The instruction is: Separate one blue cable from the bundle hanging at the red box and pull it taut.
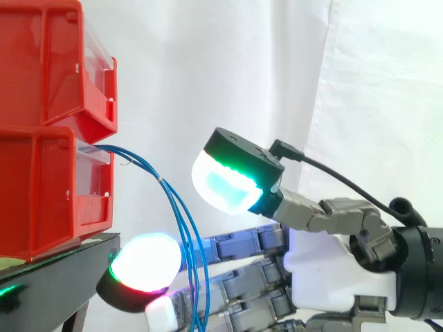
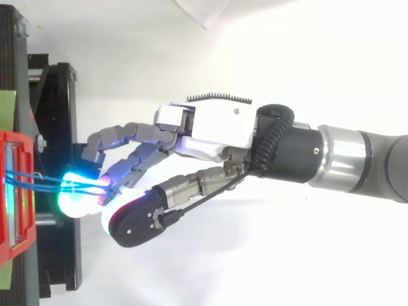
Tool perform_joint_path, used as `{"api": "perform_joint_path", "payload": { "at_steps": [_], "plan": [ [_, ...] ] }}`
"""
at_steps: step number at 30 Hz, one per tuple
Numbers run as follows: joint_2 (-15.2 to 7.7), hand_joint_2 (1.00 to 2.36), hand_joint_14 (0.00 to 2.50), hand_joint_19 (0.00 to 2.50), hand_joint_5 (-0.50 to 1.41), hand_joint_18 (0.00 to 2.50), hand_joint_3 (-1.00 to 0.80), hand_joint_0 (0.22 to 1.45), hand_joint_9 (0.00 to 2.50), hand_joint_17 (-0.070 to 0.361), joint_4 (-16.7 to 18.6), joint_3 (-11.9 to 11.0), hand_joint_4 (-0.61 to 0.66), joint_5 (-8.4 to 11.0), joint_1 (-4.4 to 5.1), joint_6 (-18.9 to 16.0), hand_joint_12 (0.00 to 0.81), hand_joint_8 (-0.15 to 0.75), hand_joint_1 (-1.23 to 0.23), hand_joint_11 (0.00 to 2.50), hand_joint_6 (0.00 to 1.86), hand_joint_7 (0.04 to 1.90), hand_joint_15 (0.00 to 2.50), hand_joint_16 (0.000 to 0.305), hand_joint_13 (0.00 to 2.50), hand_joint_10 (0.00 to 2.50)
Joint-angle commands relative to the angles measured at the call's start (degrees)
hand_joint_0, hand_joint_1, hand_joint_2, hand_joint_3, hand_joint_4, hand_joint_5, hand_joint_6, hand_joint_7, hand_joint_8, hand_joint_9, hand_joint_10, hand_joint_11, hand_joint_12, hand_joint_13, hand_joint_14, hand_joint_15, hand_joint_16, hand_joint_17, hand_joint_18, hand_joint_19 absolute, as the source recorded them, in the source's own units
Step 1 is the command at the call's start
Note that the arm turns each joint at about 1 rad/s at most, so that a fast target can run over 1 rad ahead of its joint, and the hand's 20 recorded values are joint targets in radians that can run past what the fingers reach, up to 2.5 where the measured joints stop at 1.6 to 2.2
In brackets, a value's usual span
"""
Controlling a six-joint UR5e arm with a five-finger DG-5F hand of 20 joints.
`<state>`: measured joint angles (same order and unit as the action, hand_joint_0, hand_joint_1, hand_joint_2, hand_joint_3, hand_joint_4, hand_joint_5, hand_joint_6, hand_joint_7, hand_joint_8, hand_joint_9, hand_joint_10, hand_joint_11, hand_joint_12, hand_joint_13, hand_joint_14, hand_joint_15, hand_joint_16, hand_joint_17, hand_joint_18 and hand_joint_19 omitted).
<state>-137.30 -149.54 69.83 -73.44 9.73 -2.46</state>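
Reaching in from three o'clock in the side view, the robot hand (image 1: 325, 266) stood spread. Its long fingers ran out toward nine o'clock, and its thumb was raised well apart at twelve o'clock of them, with the green-and-cyan pad (image 1: 225, 185) touching nothing. The bundle of thin blue cables (image 1: 160, 180) left the front of the lower red plastic bin (image 1: 41, 194), which sat on the black counter (image 1: 62, 266). From there the bundle arced toward five o'clock and dropped across the fingers, just beside a fingertip (image 1: 142, 266) glowing white, red and green. Nothing appeared pinched, and I could not tell whether any one strand was parted from the others.

In the top view, the robot hand (image 2: 217, 131) entered from three o'clock. The blue cables (image 2: 32, 176) ran from the red plastic bin (image 2: 13, 248) at nine o'clock to the glowing fingertips, where they lay close together among the pads.

The strands looked light, limp and smooth, so one would likely slide or spring back into the bundle unless it was nipped firmly. The best hold seemed to be on the free-hanging stretch below the arc, where the strands fanned slightly apart. A gentle pull away from the bin would suit, because a hard tug might strain the end anchored there.
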Motion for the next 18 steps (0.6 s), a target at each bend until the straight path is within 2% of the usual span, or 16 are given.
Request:
{"api": "perform_joint_path", "payload": {
  "at_steps": [1,10,18],
  "plan": [
    [0.02,1.00,0.02,0.51,-0.15,0.66,-0.48,0.55,0.75,0.084,-0.05,-0.84,0.22,-0.04,0.03,0.00,0.325,0.295,-0.64,0.53,0.50,1.08,0.41,0.037,0.75,0.02],
    [0.02,1.00,0.02,0.53,-0.15,0.67,-0.47,0.56,0.76,0.084,-0.23,-1.37,0.22,-1.18,-0.59,0.00,0.325,0.297,-0.64,0.55,0.50,1.11,0.43,0.037,0.76,0.02],
    [0.10,1.00,0.02,0.53,-0.15,0.67,-0.47,0.56,0.76,0.084,-1.02,-2.07,0.21,-1.18,-1.03,-0.09,0.324,0.296,-0.64,0.56,0.50,1.12,0.43,0.037,0.77,0.02]
  ]
}}
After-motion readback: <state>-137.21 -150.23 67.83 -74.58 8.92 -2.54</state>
